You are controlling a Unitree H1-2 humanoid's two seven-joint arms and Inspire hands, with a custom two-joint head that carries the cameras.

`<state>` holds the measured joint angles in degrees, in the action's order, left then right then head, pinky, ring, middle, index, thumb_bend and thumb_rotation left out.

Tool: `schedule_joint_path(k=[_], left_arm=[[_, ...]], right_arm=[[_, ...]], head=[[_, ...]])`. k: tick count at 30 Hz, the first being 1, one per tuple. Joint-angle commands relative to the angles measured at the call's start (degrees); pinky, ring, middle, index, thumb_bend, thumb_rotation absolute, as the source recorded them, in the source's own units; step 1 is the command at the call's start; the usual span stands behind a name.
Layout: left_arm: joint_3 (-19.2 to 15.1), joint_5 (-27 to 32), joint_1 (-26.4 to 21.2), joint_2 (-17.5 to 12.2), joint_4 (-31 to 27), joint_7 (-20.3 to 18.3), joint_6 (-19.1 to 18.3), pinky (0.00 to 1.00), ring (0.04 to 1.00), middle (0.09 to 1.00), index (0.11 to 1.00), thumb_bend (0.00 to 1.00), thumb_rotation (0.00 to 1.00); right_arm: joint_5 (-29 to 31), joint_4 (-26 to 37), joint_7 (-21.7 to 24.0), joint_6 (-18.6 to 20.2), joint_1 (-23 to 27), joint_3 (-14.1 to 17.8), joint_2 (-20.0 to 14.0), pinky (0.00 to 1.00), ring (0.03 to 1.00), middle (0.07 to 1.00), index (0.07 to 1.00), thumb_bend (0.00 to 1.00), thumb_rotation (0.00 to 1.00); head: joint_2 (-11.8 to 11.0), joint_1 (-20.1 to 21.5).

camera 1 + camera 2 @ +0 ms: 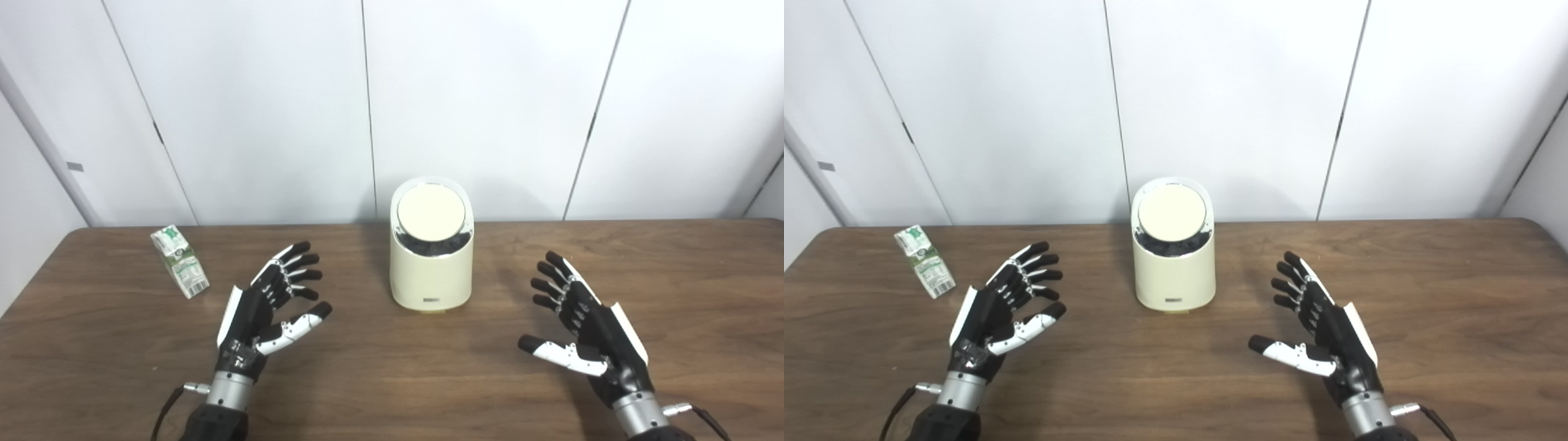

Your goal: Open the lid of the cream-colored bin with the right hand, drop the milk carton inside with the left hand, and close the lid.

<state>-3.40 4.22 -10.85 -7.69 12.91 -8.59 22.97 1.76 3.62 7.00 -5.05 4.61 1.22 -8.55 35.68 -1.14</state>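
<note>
From the left eye, the cream-colored bin stands mid-table with its round lid down. The milk carton lies far left, seemingly on its side, though it's small. The left hand hovers near it, fingers spread, holding nothing.

From the right eye, the right hand is likewise splayed and empty, right of the bin.

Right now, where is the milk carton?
In both views the carton lies on the table's far left, just beyond the open left hand and well left of the bin.
</note>
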Motion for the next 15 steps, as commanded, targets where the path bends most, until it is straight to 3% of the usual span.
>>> schedule_joint_path(k=[1, 15], left_arm=[[0.38, -0.18, 2.70, 0.69, 2.46, 0.59, 0.76, 0.58, 0.719, 0.794, 0.867, 0.67, 0.14], [0.47, -0.40, 2.46, 0.54, 3.20, 0.52, 0.88, 0.58, 0.722, 0.798, 0.868, 0.67, 0.13]], right_arm=[[0.47, 2.18, 0.17, -0.56, 1.03, 0.17, -0.47, 0.81, 0.864, 0.918, 0.933, 0.79, 0.27], [0.27, 1.34, -0.06, -1.32, 1.35, 0.27, -0.39, 0.82, 0.872, 0.914, 0.933, 0.79, 0.27]], head=[[0.08, -0.05], [-0.38, -0.07]])
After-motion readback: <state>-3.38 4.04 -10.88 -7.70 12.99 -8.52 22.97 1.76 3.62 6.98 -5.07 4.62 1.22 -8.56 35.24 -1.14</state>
